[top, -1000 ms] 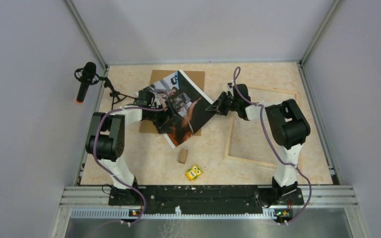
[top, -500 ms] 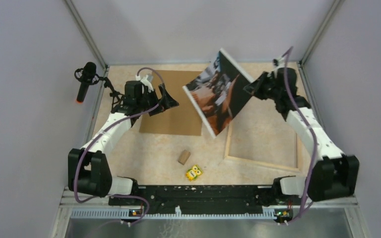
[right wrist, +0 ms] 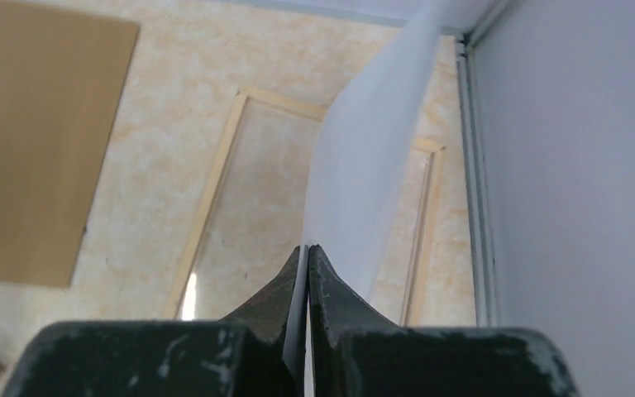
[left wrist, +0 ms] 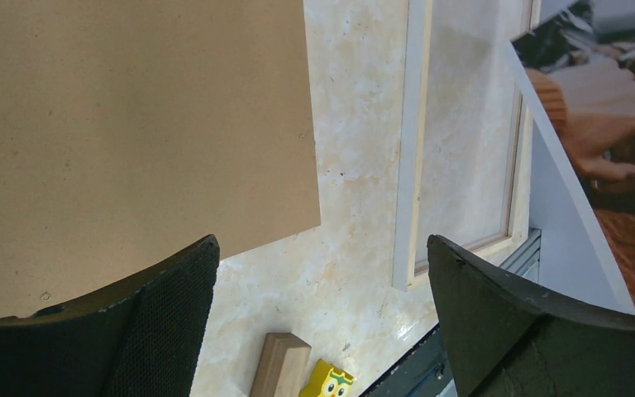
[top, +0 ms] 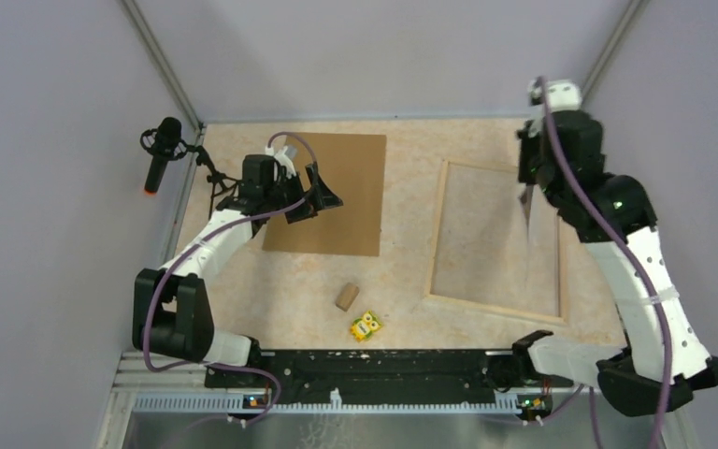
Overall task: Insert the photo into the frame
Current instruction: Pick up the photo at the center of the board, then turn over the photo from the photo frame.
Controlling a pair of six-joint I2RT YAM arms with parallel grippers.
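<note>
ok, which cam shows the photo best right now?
Left wrist: the photo shows its printed face at the right edge. Right wrist gives only its white back, pinched in the right fingers. Top external sees it edge-on, a thin sliver.

Photo (left wrist: 603, 107) swung upright over frame (left wrist: 412, 165).

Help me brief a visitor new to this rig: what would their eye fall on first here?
The right pincer, raised at the far right, is shut on the photo, which hangs almost upright above the pale frame lying flat on the table. On the left, the open left pincer hovers over a plain brown backing board; a small wooden block and a yellow owl toy lie near the front edge.
</note>
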